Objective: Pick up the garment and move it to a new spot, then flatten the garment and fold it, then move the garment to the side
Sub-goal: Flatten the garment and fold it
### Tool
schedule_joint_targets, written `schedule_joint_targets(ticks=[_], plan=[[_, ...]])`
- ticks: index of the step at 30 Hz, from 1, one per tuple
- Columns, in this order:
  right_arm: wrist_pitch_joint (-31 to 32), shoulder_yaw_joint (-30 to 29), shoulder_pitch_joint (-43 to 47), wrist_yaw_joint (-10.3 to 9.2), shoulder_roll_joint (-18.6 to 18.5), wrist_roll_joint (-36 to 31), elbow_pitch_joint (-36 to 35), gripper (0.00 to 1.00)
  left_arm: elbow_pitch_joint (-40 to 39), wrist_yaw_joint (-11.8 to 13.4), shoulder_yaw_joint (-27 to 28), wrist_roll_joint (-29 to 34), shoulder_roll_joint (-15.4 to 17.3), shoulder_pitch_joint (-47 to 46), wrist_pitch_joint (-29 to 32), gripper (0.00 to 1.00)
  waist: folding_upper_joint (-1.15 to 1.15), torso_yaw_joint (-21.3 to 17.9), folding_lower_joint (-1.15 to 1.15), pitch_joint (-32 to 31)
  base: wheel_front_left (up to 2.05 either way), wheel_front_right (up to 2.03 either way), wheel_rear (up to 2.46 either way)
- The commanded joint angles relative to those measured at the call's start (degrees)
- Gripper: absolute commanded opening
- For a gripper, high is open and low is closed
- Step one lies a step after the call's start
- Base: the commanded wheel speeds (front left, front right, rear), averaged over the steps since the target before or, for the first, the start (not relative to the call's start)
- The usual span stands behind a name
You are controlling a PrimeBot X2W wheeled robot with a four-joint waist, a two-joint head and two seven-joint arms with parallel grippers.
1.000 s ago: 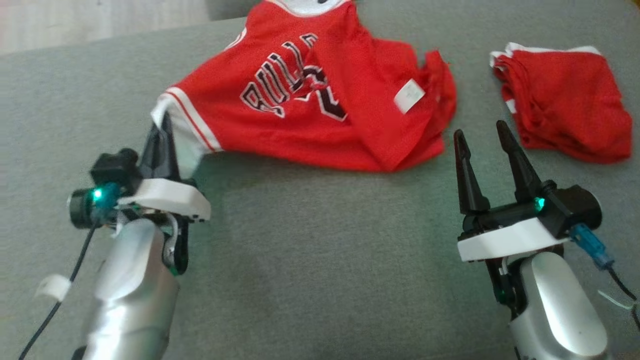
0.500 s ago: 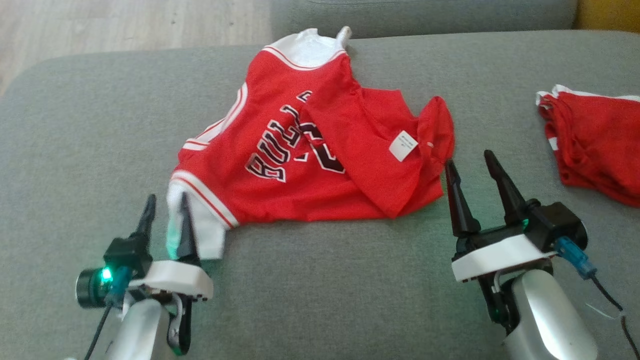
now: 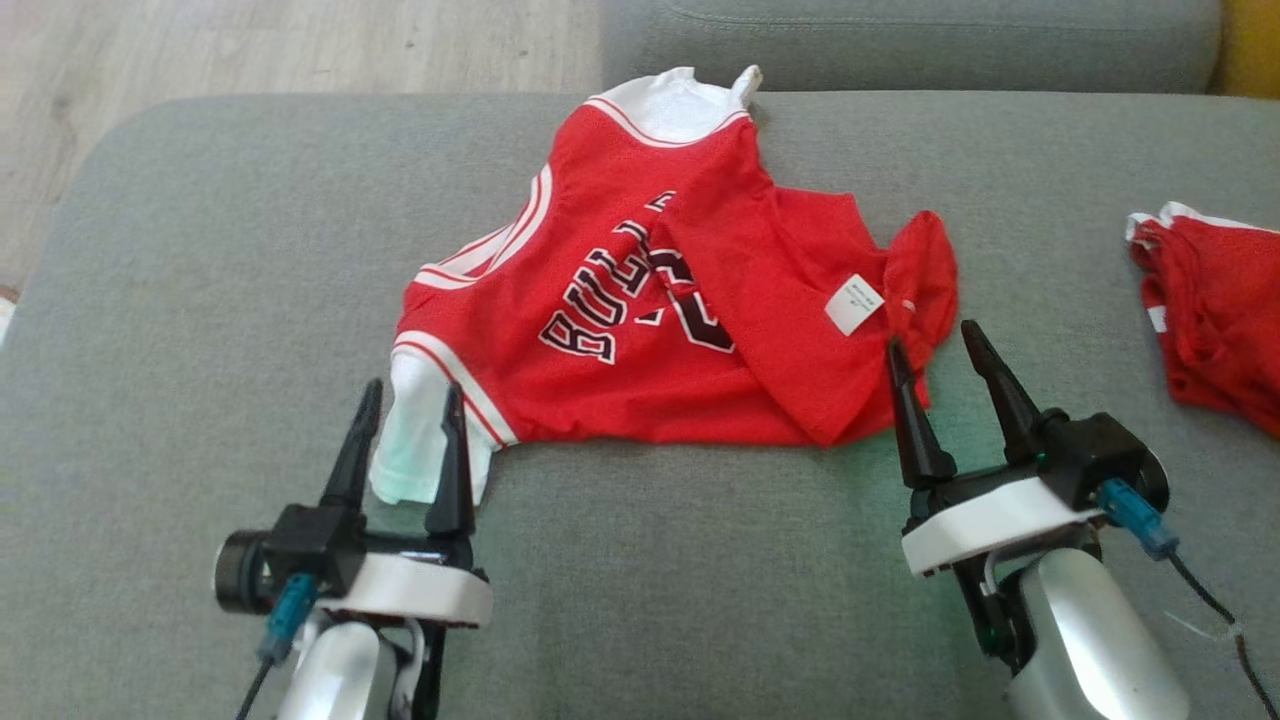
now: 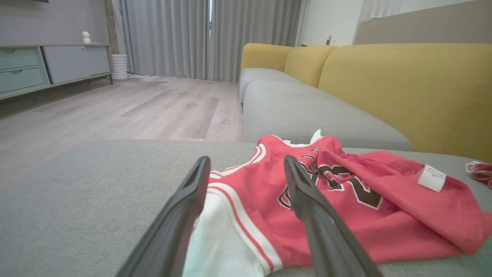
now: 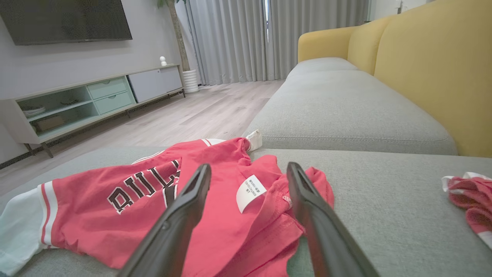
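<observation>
- Looked down on a grey sofa cushion (image 3: 650,580), with a yellow backrest (image 4: 403,88) and pale wood floor (image 4: 115,111) beyond it.
- Found the red jersey (image 3: 600,390) lying crumpled across the cushion's middle, lettering up, its right part flipped over onto itself.
- Spotted a second red garment (image 3: 1220,330) at the cushion's right edge, well apart from the jersey.
- Saw the left gripper (image 3: 413,392) at the jersey's near left corner, fingers spread wide and clamping nothing.
- Saw the right gripper (image 3: 930,337) spread just as wide, tips at the flipped part's near right corner, holding nothing.
- Noted the white sleeve (image 3: 415,450) lying loose between the left fingers.
- Picked out a small white label (image 3: 855,303) on the flipped fabric, near the right gripper's tips.
</observation>
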Motion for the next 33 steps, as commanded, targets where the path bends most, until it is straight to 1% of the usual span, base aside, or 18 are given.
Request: schedule_joint_targets(ticks=[1, 9, 19, 21, 26, 27, 28, 33], plan=[[-0.3, 1.0, -1.8, 0.37, 0.3, -0.6, -1.1, 1.0, -2.2, -0.3, 1.3, 0.7, 0.2, -1.6, -0.5, 1.0, 0.0, 0.7, 0.0, 0.1, 0.0, 0.0, 0.0], [2.7, -2.6, -5.3, 0.37, 0.3, -1.6, 3.7, 1.0, -2.1, -0.5, 0.6, 0.7, 0.1, -1.6, -0.5, 1.0, 0.0, 3.0, 0.0, 0.9, 0.0, 0.0, 0.0], [7.3, -8.1, -13.4, 0.37, 0.3, 0.1, 16.4, 1.0, -2.0, -0.3, -1.2, 0.0, 0.0, -1.8, -0.5, 1.0, 0.0, 5.0, 0.0, 2.4, 0.0, 0.0, 0.0], [7.9, -8.5, -14.7, 0.37, 0.3, 0.6, 19.0, 1.0, -2.1, -0.1, -1.7, -0.3, 0.0, -2.0, -0.5, 1.0, 0.0, 5.3, 0.0, 2.6, 0.0, 0.0, 0.0], [9.1, -7.1, -17.3, 0.37, 0.3, 1.8, 24.4, 1.0, -2.1, 0.3, -2.2, -0.7, 0.0, -2.4, -0.5, 1.0, 0.0, 5.2, 0.0, 3.2, 0.0, 0.0, 0.0], [9.3, -6.7, -17.8, 0.37, 0.3, 2.4, 25.3, 0.45, -2.1, 0.3, -2.2, -0.8, 0.0, -2.5, -0.5, 1.0, 0.0, 5.2, 0.0, 3.3, 0.0, 0.0, 0.0], [9.3, -6.2, -18.3, 0.37, 0.3, 2.8, 26.1, 0.0, -2.0, 0.3, -2.3, -0.8, 0.0, -2.6, -0.5, 1.0, 0.0, 5.2, 0.0, 3.4, 0.0, 0.0, 0.0], [6.0, -3.2, -20.4, 0.37, 0.3, 5.4, 26.3, 0.0, -1.9, 0.4, -2.2, -1.2, 0.0, -3.0, -0.5, 1.0, 0.0, 4.9, 0.0, 3.2, 0.0, 0.0, 0.0]])
